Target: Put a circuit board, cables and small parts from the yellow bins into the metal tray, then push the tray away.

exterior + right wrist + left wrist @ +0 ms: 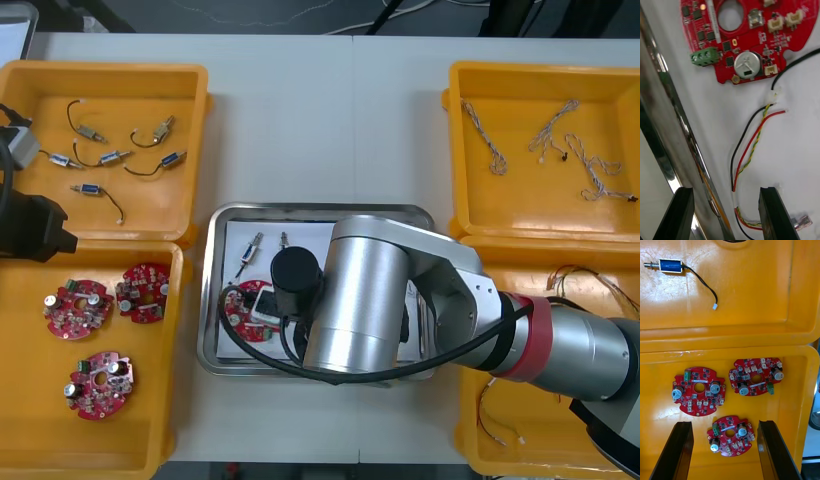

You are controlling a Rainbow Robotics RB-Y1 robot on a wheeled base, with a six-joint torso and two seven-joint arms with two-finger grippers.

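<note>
We show the right gripper (727,189), fingers apart and empty, low in the metal tray (662,112) over the red and yellow cable (752,146) beside the circuit board (748,37). The left gripper (724,423) hangs, likewise spread, over a yellow bin (797,333). On lifting, a finger may hook the loose cable or strike the nearby tray wall.
</note>
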